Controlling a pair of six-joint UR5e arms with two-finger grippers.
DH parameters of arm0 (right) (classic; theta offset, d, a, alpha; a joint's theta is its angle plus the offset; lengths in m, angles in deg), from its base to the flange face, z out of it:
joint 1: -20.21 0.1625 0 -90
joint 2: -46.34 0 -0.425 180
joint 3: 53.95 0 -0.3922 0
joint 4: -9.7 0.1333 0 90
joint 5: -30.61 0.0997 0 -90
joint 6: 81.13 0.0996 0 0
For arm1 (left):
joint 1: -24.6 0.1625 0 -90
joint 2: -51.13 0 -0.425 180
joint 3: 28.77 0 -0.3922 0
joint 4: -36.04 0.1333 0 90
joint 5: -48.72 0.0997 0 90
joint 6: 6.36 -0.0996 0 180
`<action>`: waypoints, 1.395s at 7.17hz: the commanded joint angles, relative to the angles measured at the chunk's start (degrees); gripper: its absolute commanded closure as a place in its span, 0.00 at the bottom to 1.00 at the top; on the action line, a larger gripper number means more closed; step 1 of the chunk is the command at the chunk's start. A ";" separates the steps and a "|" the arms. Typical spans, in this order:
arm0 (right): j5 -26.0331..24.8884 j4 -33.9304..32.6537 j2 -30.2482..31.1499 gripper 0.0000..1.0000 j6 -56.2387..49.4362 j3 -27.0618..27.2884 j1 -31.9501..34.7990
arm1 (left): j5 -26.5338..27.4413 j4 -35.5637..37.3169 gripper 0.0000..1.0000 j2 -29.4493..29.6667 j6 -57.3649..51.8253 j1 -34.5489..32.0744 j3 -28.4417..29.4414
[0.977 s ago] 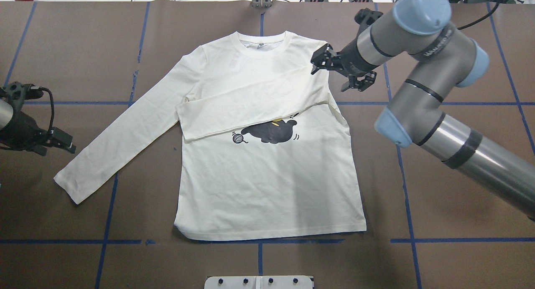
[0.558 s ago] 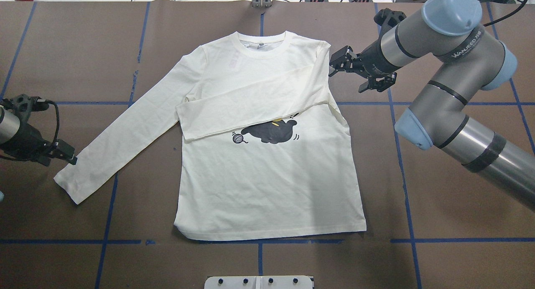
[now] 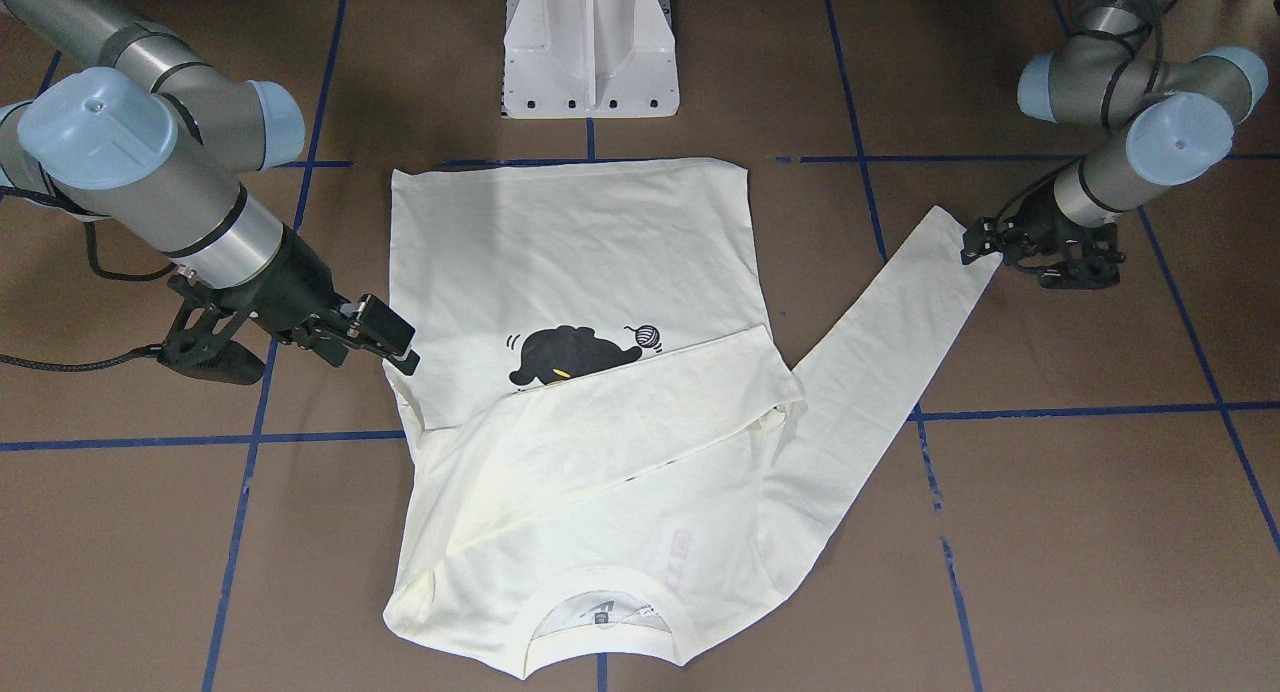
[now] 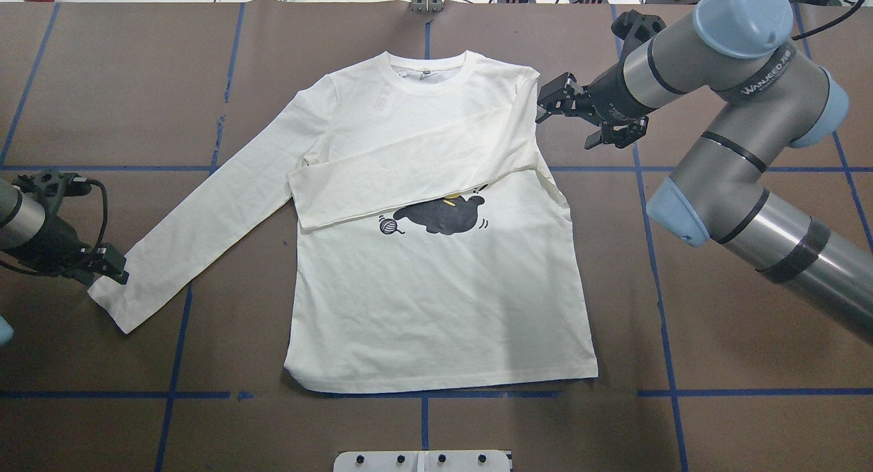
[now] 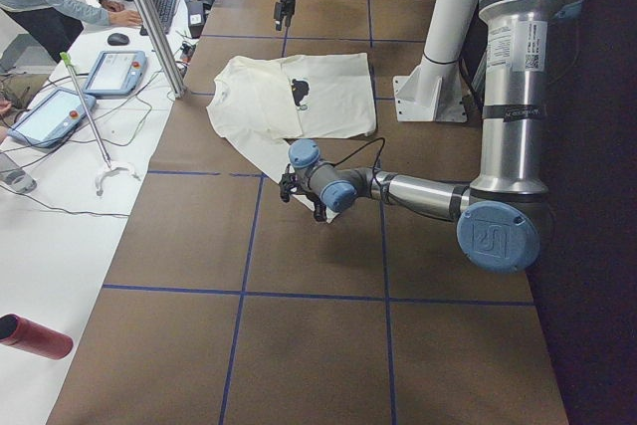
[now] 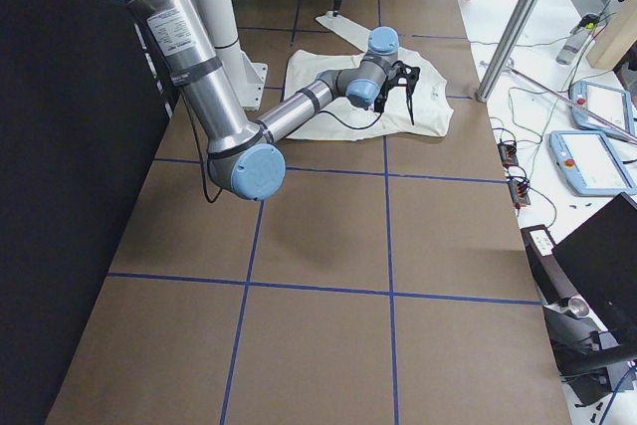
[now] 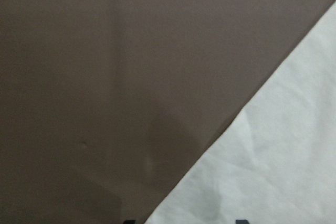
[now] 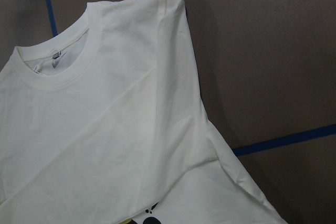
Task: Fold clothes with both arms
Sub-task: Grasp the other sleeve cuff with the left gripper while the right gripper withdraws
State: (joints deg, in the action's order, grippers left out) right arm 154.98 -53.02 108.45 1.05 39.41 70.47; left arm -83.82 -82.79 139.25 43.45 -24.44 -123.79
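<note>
The cream long-sleeved shirt (image 4: pixel 436 301) lies flat, print side up, collar away from the robot. Its cat print (image 4: pixel 440 216) is half covered by one sleeve (image 4: pixel 409 172) folded across the chest. The other sleeve (image 4: pixel 204 219) stretches out to the left. My left gripper (image 4: pixel 109 271) is low at that sleeve's cuff, open; the left wrist view shows the cloth edge (image 7: pixel 283 171) between the finger tips. My right gripper (image 4: pixel 552 100) is open and empty, just off the shirt's shoulder; the front view (image 3: pixel 390 337) shows it beside the shirt's side edge.
The white pedestal base (image 3: pixel 590 42) stands at the near edge behind the shirt's hem. Blue tape lines (image 4: pixel 661 322) cross the brown table cover. A side table with tablets (image 5: pixel 109 72) and a metal post (image 5: pixel 149 17) lies beyond the far edge.
My right gripper has drawn back from over the shirt's shoulder to just off its right edge. My left gripper has moved toward the robot, down to the outstretched sleeve's cuff.
</note>
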 commanded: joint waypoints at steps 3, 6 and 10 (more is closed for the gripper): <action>0.17 0.06 0.20 0.00 0.08 1.19 0.01 | 0.18 0.00 0.45 -1.63 -0.07 0.18 -0.08; 0.44 0.06 0.64 0.00 0.08 1.55 0.10 | 0.26 0.18 1.00 -1.63 0.11 0.35 0.27; 1.05 -0.12 4.58 0.00 0.00 6.19 0.45 | -5.15 1.75 1.00 -0.06 1.08 -0.08 -7.34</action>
State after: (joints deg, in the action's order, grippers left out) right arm 155.76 -53.00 111.09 1.08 43.37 70.75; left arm -86.02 -82.18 138.37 44.35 -24.18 -127.52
